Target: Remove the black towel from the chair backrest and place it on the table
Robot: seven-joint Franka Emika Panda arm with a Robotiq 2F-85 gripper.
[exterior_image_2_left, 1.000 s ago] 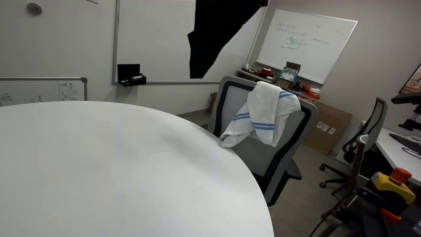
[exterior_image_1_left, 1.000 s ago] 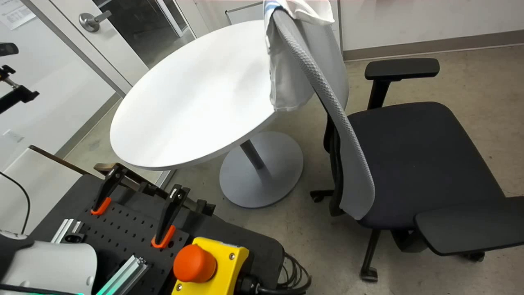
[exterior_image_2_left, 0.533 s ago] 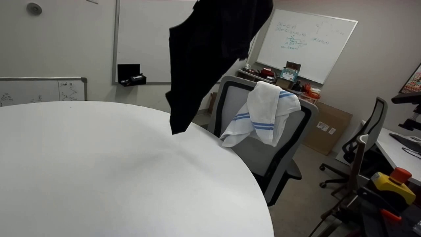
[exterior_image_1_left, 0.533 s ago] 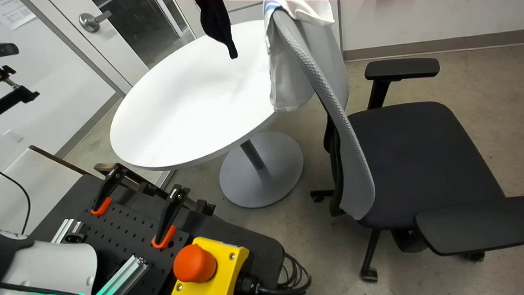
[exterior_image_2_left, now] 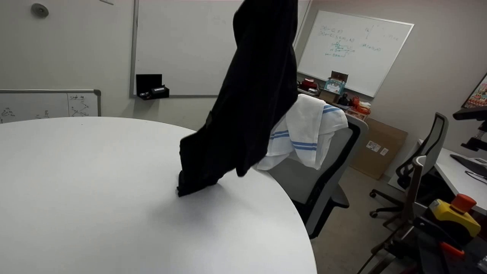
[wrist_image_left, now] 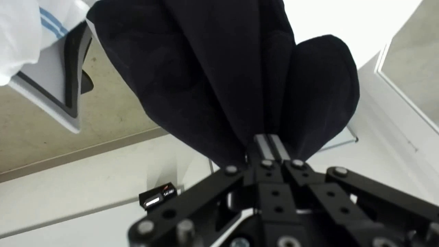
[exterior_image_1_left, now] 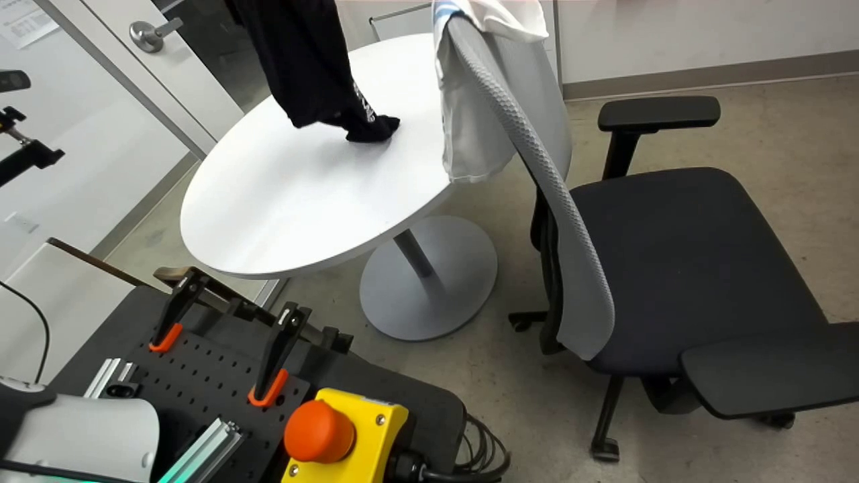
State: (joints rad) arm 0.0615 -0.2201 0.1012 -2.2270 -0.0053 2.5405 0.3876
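Observation:
My gripper [wrist_image_left: 268,140] is shut on the black towel [wrist_image_left: 219,68] in the wrist view, its fingertips close together within the folds. The gripper is out of frame in both exterior views. The towel hangs down from it in long folds over the table in both exterior views [exterior_image_1_left: 295,60] [exterior_image_2_left: 251,95]. Its lower end looks bent against the white top of the round table [exterior_image_1_left: 268,208] [exterior_image_2_left: 114,182]. White marks show near that end. The light-grey chair backrest [exterior_image_1_left: 584,288] [exterior_image_2_left: 296,180] stands beside the table's edge, apart from the black towel.
A white cloth with blue stripes [exterior_image_1_left: 493,17] [exterior_image_2_left: 308,125] is draped over the backrest, close to the hanging towel. Black armrests [exterior_image_1_left: 658,112] stick out from the chair. A dark bench with clamps [exterior_image_1_left: 275,355] and a yellow stop-button box [exterior_image_1_left: 362,429] stands near the table.
The black towel has come down over the table. Its lower end was in the air and now meets the table top. More of the towel shows in an exterior view. The chair and white cloth have not moved.

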